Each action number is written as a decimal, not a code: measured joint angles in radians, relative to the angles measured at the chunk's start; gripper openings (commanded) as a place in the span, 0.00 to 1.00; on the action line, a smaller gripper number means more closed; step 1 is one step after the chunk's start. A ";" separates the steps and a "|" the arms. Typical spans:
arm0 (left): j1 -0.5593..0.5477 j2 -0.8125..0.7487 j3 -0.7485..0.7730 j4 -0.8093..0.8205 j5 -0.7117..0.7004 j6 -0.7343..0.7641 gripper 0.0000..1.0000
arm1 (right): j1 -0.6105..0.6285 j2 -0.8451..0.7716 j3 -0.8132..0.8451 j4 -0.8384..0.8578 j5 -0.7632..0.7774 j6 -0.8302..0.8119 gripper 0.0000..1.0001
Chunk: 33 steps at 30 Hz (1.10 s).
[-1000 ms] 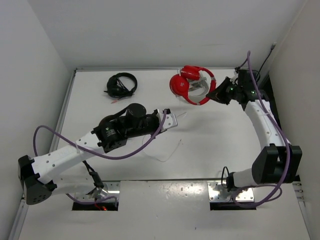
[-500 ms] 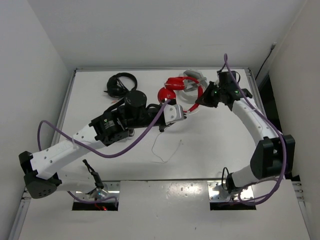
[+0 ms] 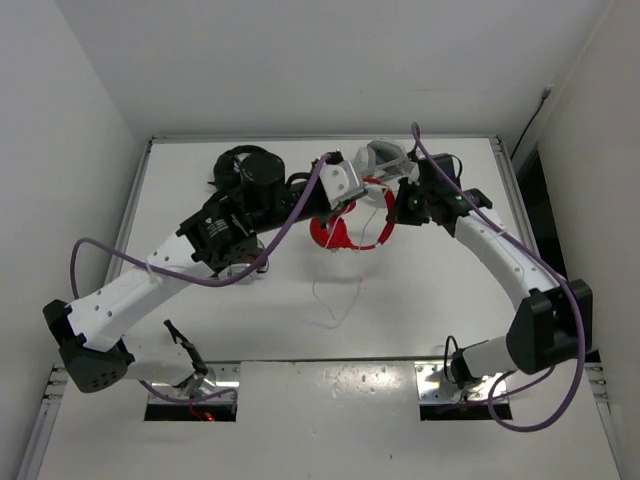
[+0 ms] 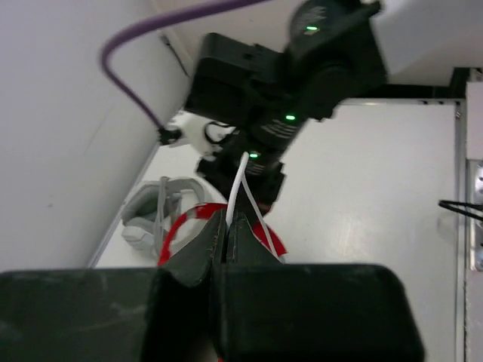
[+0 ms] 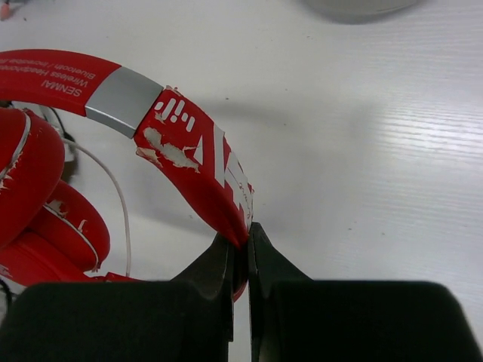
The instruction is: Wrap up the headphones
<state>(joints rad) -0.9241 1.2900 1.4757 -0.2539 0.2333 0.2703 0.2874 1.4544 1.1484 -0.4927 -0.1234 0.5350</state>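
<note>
The headphones [image 3: 328, 232] sit just toward 12 o'clock from the middle of the bench [image 3: 440, 300], tilted, with one round glossy red earcup facing down and the thin red headband arching off toward 3 o'clock. In the right wrist view the headband [image 5: 204, 166] is a smooth curved strap of shiny red plastic with white lettering. Its coating is chipped into pale ragged patches, and a brushed silver collar interrupts it toward 10 o'clock. Two rounded red earcups bulge at 9 o'clock of that view, a hair-thin white cable [image 5: 117, 192] curving across them. The right fingers [image 5: 219, 271], matte black wedges, are clenched on the edge of the headband, pinching it between their tips. The left fingers [image 4: 200, 249], equally dark and tapered, are pressed together on the white cable [image 4: 240, 177], which rises from between them as a narrow glossy strand. On the bench the slack cable trails from the headphones toward 6 o'clock in a loose, wiry loop. Just toward 12 o'clock from the red set lies a grey-white headset [image 3: 385, 155] with soft, padded cups and a pale band. At 10 o'clock, partly hidden by the left arm [image 3: 130, 290], lies a dark pair of headphones [image 3: 232, 165]. The bench top is flat matte white.
</note>
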 measured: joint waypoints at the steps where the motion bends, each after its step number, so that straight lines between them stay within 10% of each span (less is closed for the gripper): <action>1: 0.013 0.000 0.006 0.008 -0.007 -0.006 0.00 | -0.002 -0.018 -0.014 0.000 0.008 -0.020 0.00; 22: 0.290 0.123 0.012 0.063 -0.115 -0.042 0.00 | 0.007 -0.258 -0.117 -0.168 -0.202 -0.431 0.00; 33: 0.386 0.288 -0.119 0.114 -0.138 -0.130 0.00 | -0.188 -0.260 -0.040 -0.294 -0.386 -0.452 0.00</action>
<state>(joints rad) -0.5385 1.5776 1.3571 -0.1398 0.0956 0.1398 0.0998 1.1942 1.1088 -0.7864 -0.5091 0.0830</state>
